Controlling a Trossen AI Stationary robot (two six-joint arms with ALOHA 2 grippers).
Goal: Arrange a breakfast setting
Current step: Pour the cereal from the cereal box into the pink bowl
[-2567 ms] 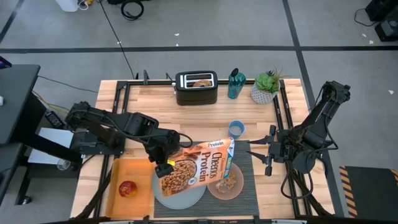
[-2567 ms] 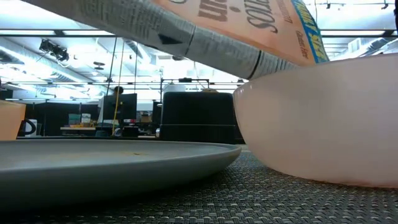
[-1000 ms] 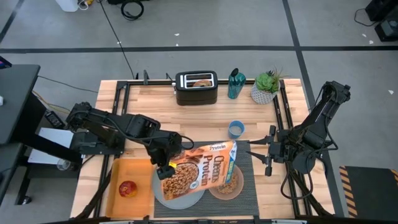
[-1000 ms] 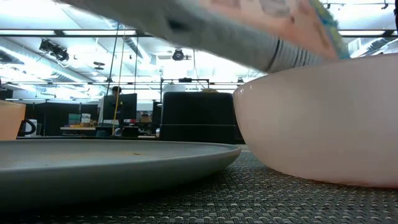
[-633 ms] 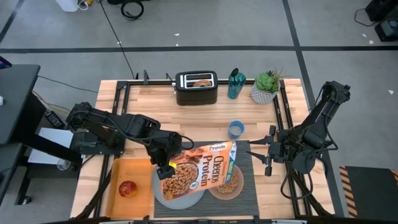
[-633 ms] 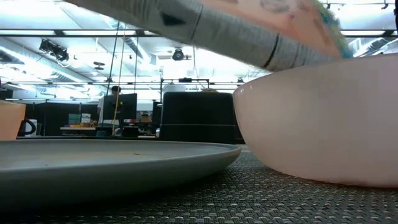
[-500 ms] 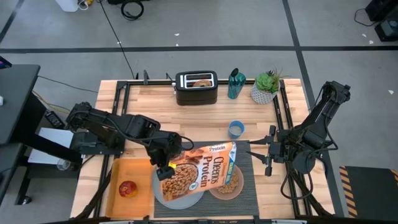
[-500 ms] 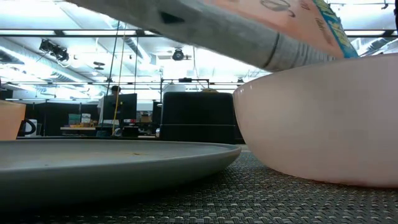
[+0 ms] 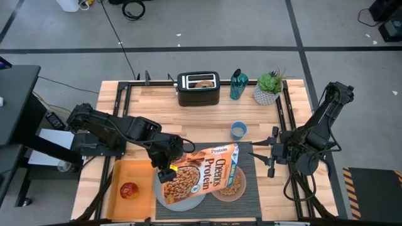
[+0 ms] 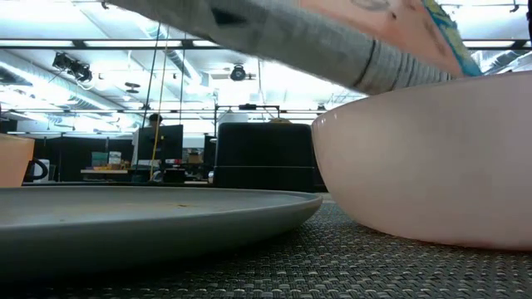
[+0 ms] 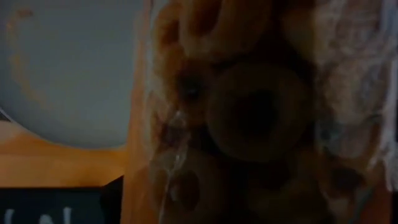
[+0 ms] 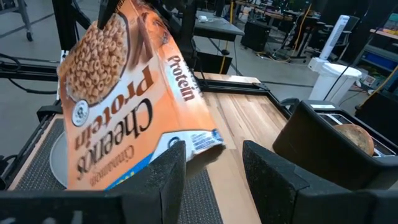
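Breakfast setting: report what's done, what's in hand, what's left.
Done: the plate and pink bowl sit on the placemat. In hand: the left gripper tilts the cereal box over the bowl, which already holds cereal. Left: the apple lies on the orange tray, the bagel in the toaster.

Black toaster (image 9: 198, 88) at table's far edge; teal bottle (image 9: 235, 85), potted plant (image 9: 269, 88) beside.
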